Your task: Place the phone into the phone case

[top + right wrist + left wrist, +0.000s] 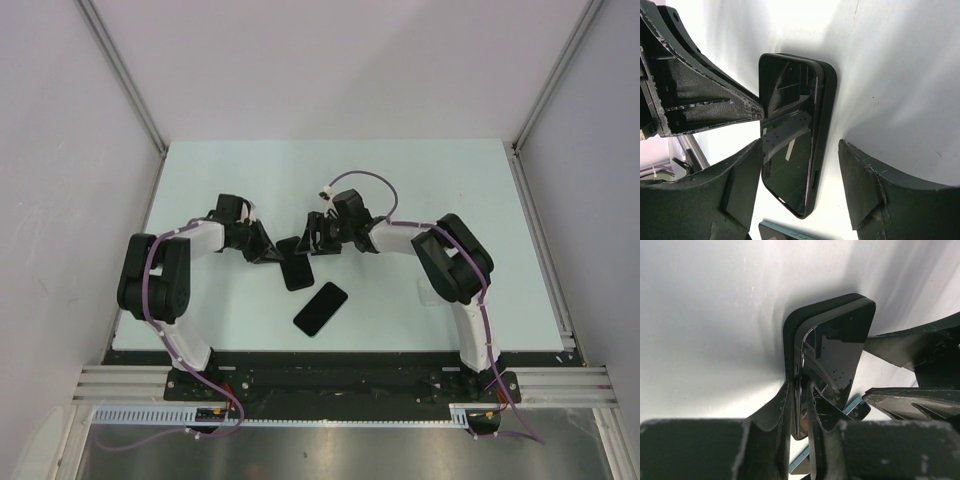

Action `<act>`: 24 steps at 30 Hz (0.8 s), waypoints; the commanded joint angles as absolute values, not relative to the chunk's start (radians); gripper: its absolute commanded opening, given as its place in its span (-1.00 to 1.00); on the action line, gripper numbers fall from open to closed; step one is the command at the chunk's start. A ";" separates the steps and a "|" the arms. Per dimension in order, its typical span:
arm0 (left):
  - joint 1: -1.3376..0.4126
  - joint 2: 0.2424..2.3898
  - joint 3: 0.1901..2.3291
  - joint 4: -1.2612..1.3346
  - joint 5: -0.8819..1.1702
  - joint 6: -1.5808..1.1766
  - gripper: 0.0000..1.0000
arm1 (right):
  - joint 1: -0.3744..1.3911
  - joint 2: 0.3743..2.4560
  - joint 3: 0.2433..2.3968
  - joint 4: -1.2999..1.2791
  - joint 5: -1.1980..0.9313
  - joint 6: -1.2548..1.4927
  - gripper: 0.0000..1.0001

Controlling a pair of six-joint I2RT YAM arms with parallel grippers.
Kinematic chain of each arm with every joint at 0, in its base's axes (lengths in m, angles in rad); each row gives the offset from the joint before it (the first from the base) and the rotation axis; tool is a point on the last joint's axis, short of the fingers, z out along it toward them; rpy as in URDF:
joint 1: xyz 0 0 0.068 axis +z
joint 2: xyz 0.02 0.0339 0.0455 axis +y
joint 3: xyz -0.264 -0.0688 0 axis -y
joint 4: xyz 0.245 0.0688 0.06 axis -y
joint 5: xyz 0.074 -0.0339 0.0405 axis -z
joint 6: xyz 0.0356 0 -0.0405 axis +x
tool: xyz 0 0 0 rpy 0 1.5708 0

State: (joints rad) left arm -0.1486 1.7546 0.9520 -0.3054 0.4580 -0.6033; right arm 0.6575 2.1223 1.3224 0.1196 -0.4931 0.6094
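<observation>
Only up close: dark shell (pixel 826 110) alongside phone (pixel 790 150).

A robotics lab cell: a pale green flat desk (pixel 430 180) boxed by plain white panels (pixel 330 60) and silver metal rails (pixel 120 383).

Two phones (pixel 297 271) (pixel 320 309); two end effectors (pixel 271 252) (pixel 313 238)

A pale green table (pixel 200 190) between grey walls (pixel 60 120), metal rail (pixel 120 383) in front.
</observation>
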 commanded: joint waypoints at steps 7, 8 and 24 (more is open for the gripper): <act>-0.144 1.761 0.916 -0.328 0.565 -0.594 -0.80 | 0.699 2.138 1.322 0.074 -0.432 0.612 0.36; -0.144 1.761 0.917 -0.331 0.565 -0.591 -0.81 | 0.698 2.140 1.322 0.098 -0.443 0.623 0.36; -0.144 1.790 0.917 -0.325 0.554 -0.598 -0.80 | 0.669 2.181 1.321 0.489 -0.776 0.952 0.34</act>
State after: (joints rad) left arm -0.1276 1.7634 0.9344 -0.3012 0.5385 -0.6037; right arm 0.6323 2.1849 1.3151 0.2985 -0.6205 0.8371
